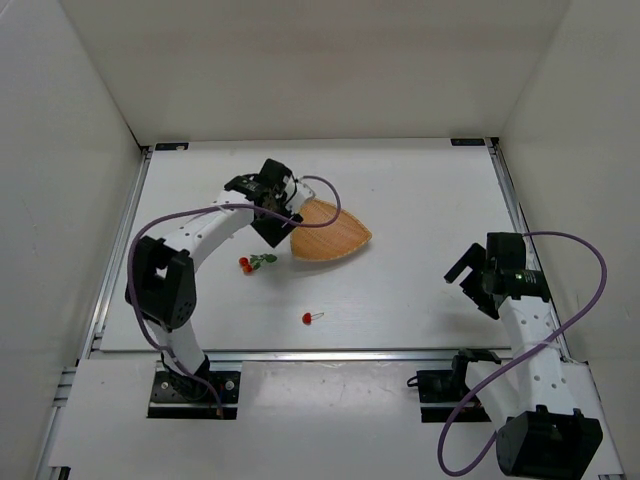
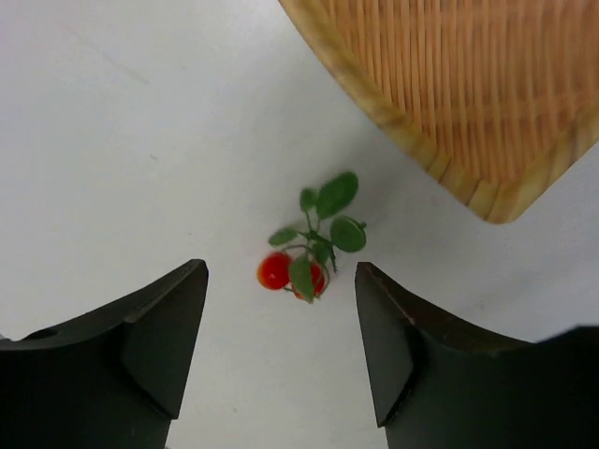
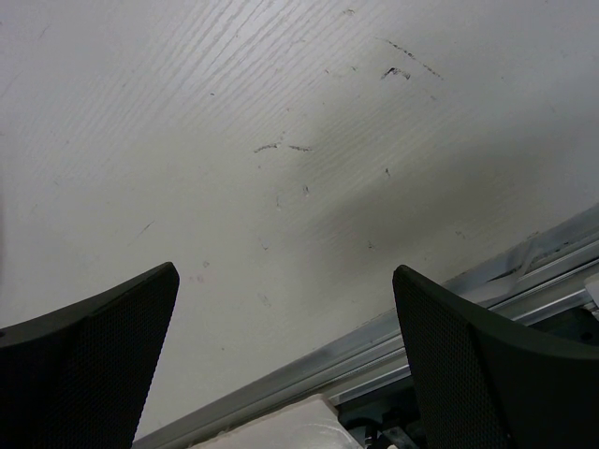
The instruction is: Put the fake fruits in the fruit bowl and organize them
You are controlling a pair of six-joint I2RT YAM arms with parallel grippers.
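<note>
Both fake fruits lie on the table (image 1: 420,200) outside the fruit bowl (image 1: 335,238): the leafed pair (image 2: 292,273) near its left corner, the single cherry (image 1: 308,318) well apart, nearer the arms. The left jaws stand apart and empty over the pair, apparently aligned to take it, though their height is hard to judge. The right jaws hang wide apart by the table's right edge.

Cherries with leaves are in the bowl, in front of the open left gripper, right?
No. The cherries lie on the table beside the bowl, not in it, as the left wrist view shows. They are in front of the open left gripper.
</note>
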